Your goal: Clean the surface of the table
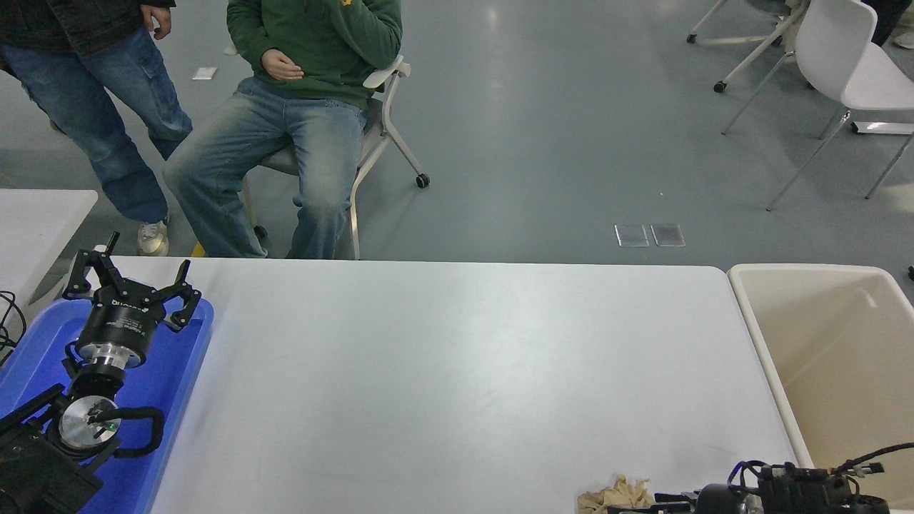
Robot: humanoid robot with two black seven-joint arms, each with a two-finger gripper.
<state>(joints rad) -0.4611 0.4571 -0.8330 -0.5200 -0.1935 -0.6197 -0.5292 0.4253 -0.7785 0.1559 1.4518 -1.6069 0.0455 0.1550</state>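
The table surface [443,371] is a wide matte-white top filling the middle of the head view. A crumpled beige rag [615,494] lies on it at the near edge, right of centre, partly cut off by the picture's bottom. My right gripper [646,505] comes in low from the bottom right and reaches left to the rag, touching it; most of it lies below the picture's edge. My left gripper [136,277] is parked at the lower left above a blue tray [182,364], its fingers spread open and holding nothing.
A cream plastic bin [767,357] stands against the table's right end. A corner of a smaller white table [39,221] shows at the left. One person sits on a chair [378,135] beyond the far edge, and another stands at the top left.
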